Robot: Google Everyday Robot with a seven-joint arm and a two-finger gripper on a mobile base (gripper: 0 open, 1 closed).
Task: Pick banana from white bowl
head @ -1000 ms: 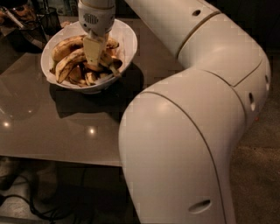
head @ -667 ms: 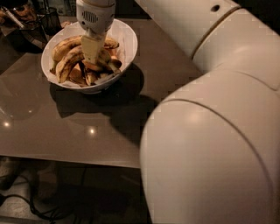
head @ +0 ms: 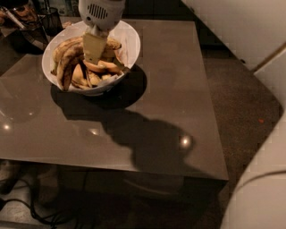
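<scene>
The white bowl (head: 127,38) stands at the table's far left corner, full of bananas and banana pieces. A long, curved yellow banana (head: 61,50) with brown blotches lies along the bowl's left side, with a second long, browner banana (head: 69,67) next to it. My gripper (head: 94,56) hangs at a slant from its white wrist (head: 102,12) into the middle of the bowl, its tip among the fruit just right of the long bananas. I cannot tell whether it touches or holds any of them.
The dark glossy table (head: 147,120) runs from the bowl to the front and right edges. My white arm segments (head: 250,31) fill the right edge and lower right corner. Dark clutter (head: 27,18) stands behind the bowl at far left. Cables (head: 40,210) lie on the floor below.
The bulky white arm segments have swung out to the right, uncovering most of the table. The gripper has stayed down in the bowl over the bananas.
</scene>
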